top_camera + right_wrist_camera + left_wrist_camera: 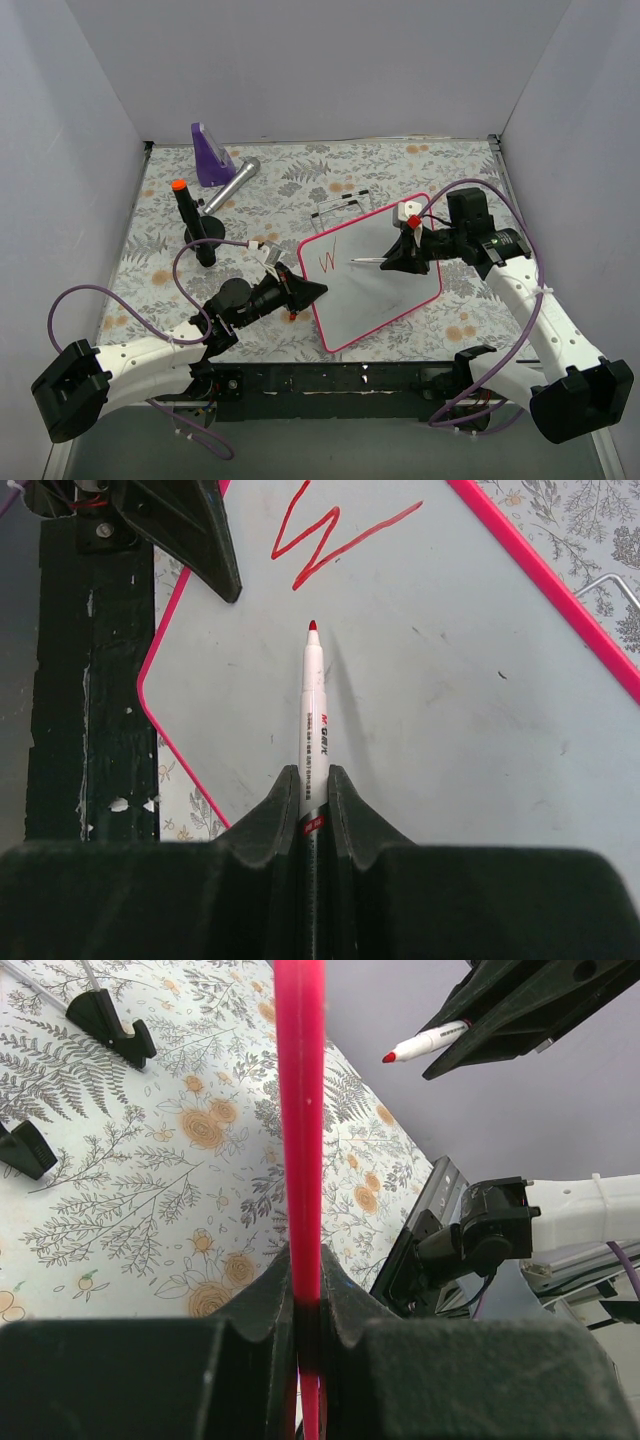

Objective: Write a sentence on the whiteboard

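Already written: only a red "W" opens the sentence (350,549); the rest is undone.
Whiteboard (395,295): between both arms held above the table (160,250).
Left gripper (305,291): fingers pinching its pink frame.
Right gripper (313,780): fingers clamped on a marker (311,710), tip near the "W".

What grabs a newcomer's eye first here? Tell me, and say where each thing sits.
The pink-framed whiteboard held over the middle of the table stands out, with a red W near its left end. The right gripper holds a red-tipped marker aimed at that letter, while the left gripper clamps the board's pink edge. A purple object stands at the back left.
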